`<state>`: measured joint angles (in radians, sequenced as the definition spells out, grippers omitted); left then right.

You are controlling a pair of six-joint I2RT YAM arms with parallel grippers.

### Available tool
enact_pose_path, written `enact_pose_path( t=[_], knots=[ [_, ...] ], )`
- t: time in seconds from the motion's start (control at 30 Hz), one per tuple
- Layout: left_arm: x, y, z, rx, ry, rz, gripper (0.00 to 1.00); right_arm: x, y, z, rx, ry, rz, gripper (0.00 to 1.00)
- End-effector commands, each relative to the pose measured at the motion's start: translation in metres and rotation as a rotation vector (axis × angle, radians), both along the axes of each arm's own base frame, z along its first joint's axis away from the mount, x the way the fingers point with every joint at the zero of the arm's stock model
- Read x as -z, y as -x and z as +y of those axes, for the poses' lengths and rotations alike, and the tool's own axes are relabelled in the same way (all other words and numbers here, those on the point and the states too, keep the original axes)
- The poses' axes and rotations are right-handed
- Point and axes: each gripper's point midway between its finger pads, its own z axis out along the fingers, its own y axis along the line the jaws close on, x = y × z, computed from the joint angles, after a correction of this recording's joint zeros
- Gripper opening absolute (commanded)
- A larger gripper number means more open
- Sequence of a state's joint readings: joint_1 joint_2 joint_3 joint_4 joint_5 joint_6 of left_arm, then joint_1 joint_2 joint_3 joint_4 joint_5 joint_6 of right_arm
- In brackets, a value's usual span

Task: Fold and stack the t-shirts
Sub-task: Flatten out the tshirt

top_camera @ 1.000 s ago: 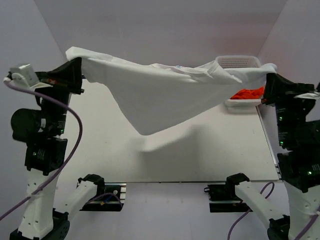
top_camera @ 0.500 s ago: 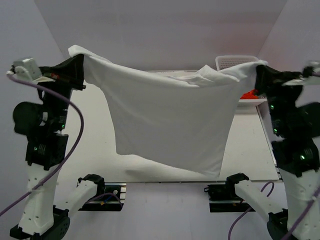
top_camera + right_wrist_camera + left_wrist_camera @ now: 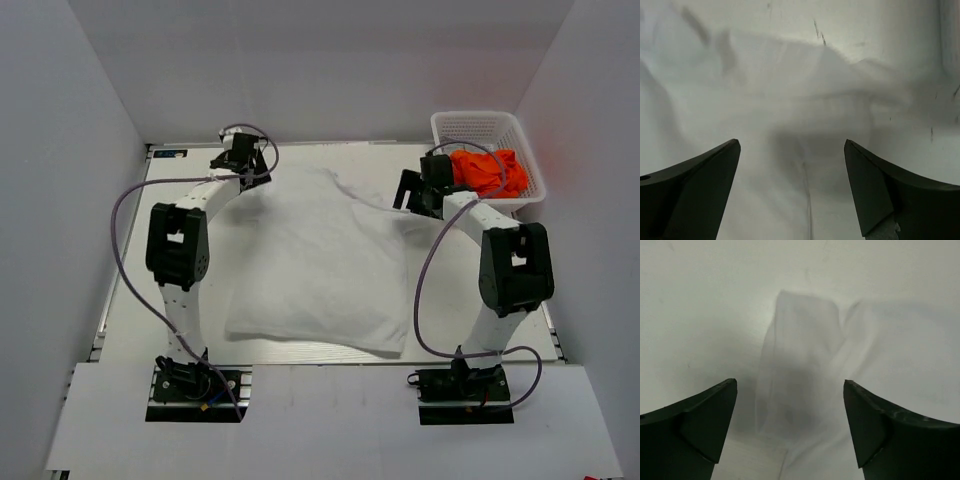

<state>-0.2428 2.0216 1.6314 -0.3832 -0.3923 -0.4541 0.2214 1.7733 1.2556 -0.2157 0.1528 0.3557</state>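
Note:
A white t-shirt [image 3: 325,265] lies spread flat on the table, hem toward the arm bases, shoulders toward the far edge. My left gripper [image 3: 243,160] stands open over its far left shoulder, and the left wrist view shows a rumpled sleeve [image 3: 800,365] below the empty jaws. At the far right shoulder my right gripper [image 3: 418,192] is open too, with wrinkled white cloth [image 3: 800,130] beneath it and nothing held. Orange t-shirts [image 3: 488,172] are heaped in the basket.
A white lattice basket [image 3: 480,125] stands at the far right corner of the table, close behind the right gripper. White walls enclose the table on three sides. Purple cables loop from both arms.
Both arms swung forward and down from holding the white t-shirt stretched in the air. The shirt now lies flat on the table and both grippers have opened and let go of it.

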Motion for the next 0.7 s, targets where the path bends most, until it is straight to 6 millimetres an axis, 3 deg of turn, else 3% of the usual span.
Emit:
enact_pose_path(
  t=[0.0, 0.03, 0.07, 0.1, 0.13, 0.17, 0.27, 0.37, 0.43, 0.47, 0.53, 0.67],
  knots=[
    [-0.053, 0.007, 0.014, -0.067, -0.009, -0.024, 1.00, -0.073, -0.009, 0.020, -0.059, -0.114, -0.187, 0.90],
    [-0.044, 0.008, 0.012, -0.059, -0.002, -0.020, 1.00, -0.087, -0.005, 0.022, -0.088, -0.117, -0.226, 0.90],
    [-0.048, 0.009, 0.006, -0.020, 0.018, -0.033, 1.00, -0.085, -0.003, 0.023, -0.099, -0.125, -0.231, 0.90],
    [-0.063, 0.010, 0.003, -0.005, 0.042, -0.083, 1.00, -0.082, 0.001, 0.025, -0.122, -0.128, -0.232, 0.90],
    [-0.052, 0.019, 0.001, 0.011, 0.051, -0.061, 1.00, -0.089, 0.004, 0.025, -0.135, -0.121, -0.250, 0.90],
    [-0.052, 0.025, 0.003, 0.011, 0.050, -0.057, 1.00, -0.083, 0.009, 0.033, -0.166, -0.142, -0.233, 0.90],
    [-0.047, 0.045, -0.018, 0.093, 0.096, -0.037, 1.00, -0.073, 0.016, 0.045, -0.244, -0.152, -0.213, 0.90],
    [-0.013, 0.078, -0.043, 0.188, 0.229, 0.072, 1.00, -0.059, 0.013, 0.053, -0.267, -0.151, -0.172, 0.90],
    [-0.005, 0.094, -0.052, 0.209, 0.273, 0.099, 1.00, -0.051, 0.009, 0.056, -0.272, -0.147, -0.152, 0.90],
    [0.015, 0.109, -0.053, 0.209, 0.293, 0.149, 1.00, -0.039, 0.007, 0.058, -0.268, -0.144, -0.122, 0.90],
    [0.028, 0.127, -0.074, 0.268, 0.355, 0.192, 1.00, -0.034, 0.002, 0.059, -0.247, -0.144, -0.098, 0.90],
    [0.051, 0.163, -0.095, 0.324, 0.450, 0.260, 1.00, 0.000, -0.008, 0.059, -0.224, -0.134, -0.017, 0.90]
  ],
)
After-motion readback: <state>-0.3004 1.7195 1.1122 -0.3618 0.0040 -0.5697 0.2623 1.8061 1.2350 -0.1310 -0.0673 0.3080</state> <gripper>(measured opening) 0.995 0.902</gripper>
